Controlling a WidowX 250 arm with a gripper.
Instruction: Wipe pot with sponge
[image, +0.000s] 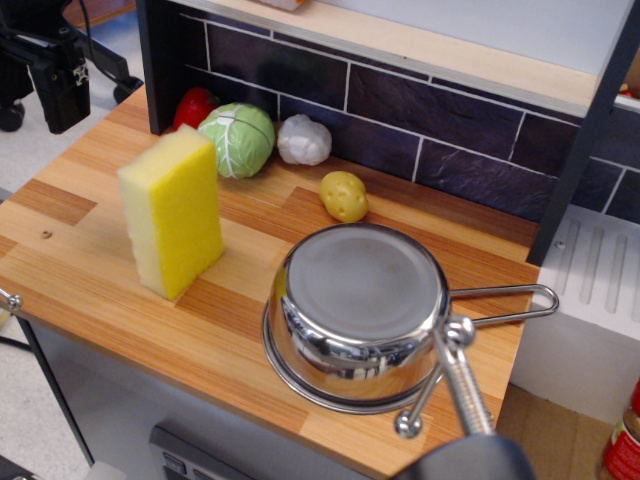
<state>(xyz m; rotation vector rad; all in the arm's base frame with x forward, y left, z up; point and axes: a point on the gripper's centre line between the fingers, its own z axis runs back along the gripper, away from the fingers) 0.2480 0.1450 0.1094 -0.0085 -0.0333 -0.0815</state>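
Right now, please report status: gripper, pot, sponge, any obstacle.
Gripper open, well away from pot. Pot upside down. Sponge upright on end, untouched, left of pot. Potato behind pot, not blocking.

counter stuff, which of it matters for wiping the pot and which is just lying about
For the job:
pot, upside down on the counter
sponge, standing on end left of it
tool, at the pot's near right side

Just lying about:
potato
cabbage
garlic
red pepper
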